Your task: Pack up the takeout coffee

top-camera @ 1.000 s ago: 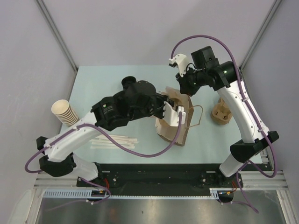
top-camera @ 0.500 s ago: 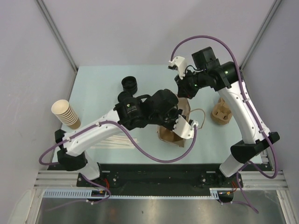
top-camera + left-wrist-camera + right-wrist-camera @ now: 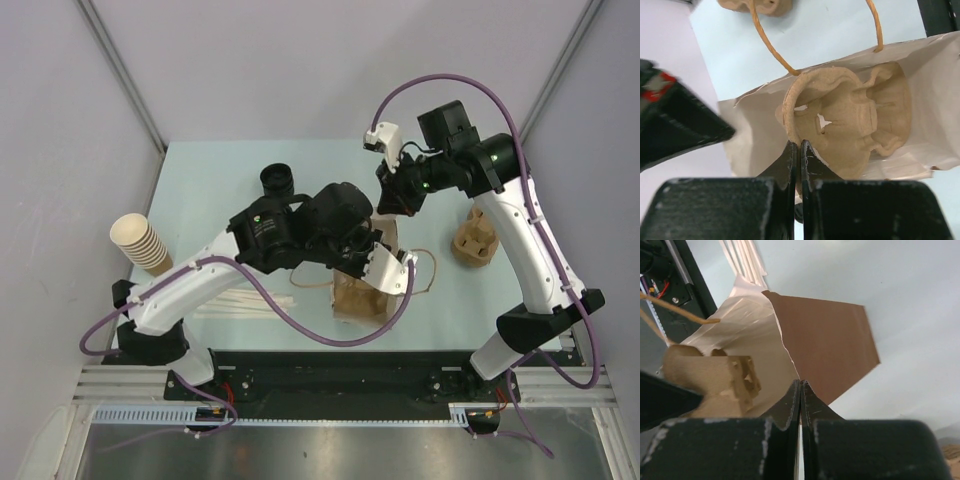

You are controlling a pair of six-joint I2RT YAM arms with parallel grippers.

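A brown paper bag [image 3: 352, 300] with twine handles stands at the table's middle front. My left gripper [image 3: 364, 272] hangs over its mouth. In the left wrist view that gripper [image 3: 800, 150] is shut on the rim of a pulp cup carrier [image 3: 850, 115], which sits inside the bag's pale lining [image 3: 935, 100]. My right gripper [image 3: 389, 207] is at the bag's far edge. The right wrist view shows it [image 3: 800, 386] shut on the bag's edge [image 3: 785, 347], with the carrier [image 3: 715, 375] visible inside. The takeout coffee is out of view.
A stack of cream paper cups [image 3: 141, 244] lies at the left edge. Black lids [image 3: 278, 181] sit at the back centre. More pulp carriers [image 3: 475, 245] are stacked to the right of the bag. Wrapped straws [image 3: 245, 302] lie at front left.
My left arm has lowered with the carrier, which is now inside the bag's mouth. The bag stands more upright. My right gripper has shifted slightly with the bag's edge.
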